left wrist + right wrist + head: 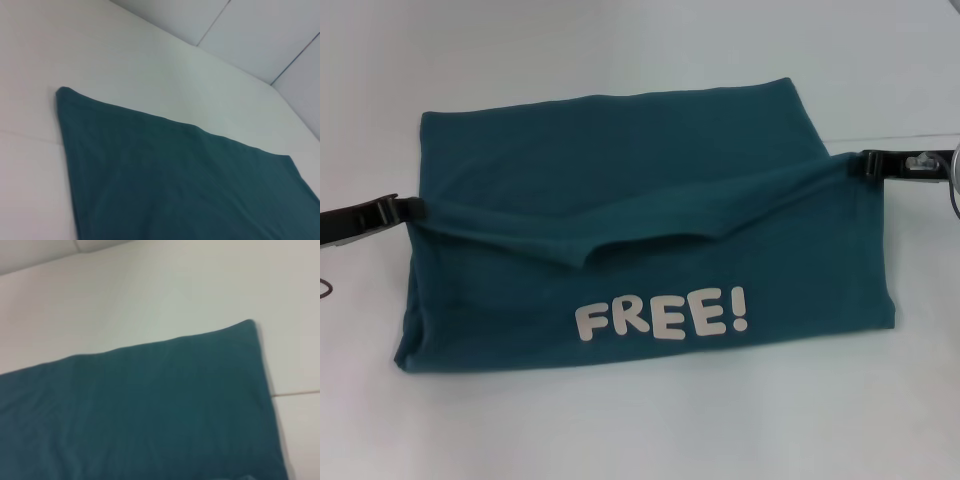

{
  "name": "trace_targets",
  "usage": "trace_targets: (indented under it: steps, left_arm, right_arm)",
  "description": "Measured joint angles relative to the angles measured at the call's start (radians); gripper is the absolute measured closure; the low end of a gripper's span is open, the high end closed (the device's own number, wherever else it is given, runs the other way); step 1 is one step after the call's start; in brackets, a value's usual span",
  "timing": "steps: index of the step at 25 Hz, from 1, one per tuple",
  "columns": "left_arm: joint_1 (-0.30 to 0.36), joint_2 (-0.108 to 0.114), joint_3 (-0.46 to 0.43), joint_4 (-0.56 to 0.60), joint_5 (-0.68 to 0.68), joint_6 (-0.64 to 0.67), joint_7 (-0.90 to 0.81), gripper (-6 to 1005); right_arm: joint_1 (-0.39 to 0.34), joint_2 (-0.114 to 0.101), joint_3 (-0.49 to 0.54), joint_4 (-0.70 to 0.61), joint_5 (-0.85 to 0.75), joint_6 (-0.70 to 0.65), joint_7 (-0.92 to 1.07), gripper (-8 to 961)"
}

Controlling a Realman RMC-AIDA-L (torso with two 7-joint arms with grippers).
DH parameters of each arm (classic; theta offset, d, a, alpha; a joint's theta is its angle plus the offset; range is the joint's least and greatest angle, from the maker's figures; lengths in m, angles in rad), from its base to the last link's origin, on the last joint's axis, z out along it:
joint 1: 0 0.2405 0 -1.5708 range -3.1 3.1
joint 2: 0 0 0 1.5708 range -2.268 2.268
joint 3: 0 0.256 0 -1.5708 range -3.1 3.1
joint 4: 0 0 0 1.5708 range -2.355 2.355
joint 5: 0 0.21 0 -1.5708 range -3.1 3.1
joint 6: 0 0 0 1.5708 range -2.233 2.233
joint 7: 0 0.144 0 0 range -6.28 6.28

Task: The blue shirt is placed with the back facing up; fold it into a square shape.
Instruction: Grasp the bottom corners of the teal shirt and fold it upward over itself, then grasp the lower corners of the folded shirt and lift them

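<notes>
The blue shirt (650, 240) lay mid-frame, long axis left-to-right — the left gripper (408, 209) and right gripper (856, 163) each clamped an end of the raised front flap.

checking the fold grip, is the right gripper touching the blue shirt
Touching. The head view shows the right gripper pinching the blue shirt at its lifted edge, no gap.
</notes>
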Motion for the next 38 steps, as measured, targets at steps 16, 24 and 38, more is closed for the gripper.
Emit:
trace_targets:
  steps: [16, 24, 38]
  left_arm:
    - [-0.028, -0.039, 0.047, -0.030, -0.006, -0.170, 0.048, 934]
    - [-0.036, -0.059, 0.052, -0.050, -0.020, -0.283, 0.119, 932]
    - [-0.040, -0.067, 0.075, -0.072, -0.069, -0.370, 0.141, 625]
  right_arm:
    - [-0.001, 0.007, -0.007, 0.040, 0.060, 0.096, -0.046, 897]
    - [0.000, 0.024, -0.005, 0.050, 0.070, 0.143, -0.083, 897]
    - [0.004, 0.032, -0.009, 0.078, 0.118, 0.228, -0.143, 691]
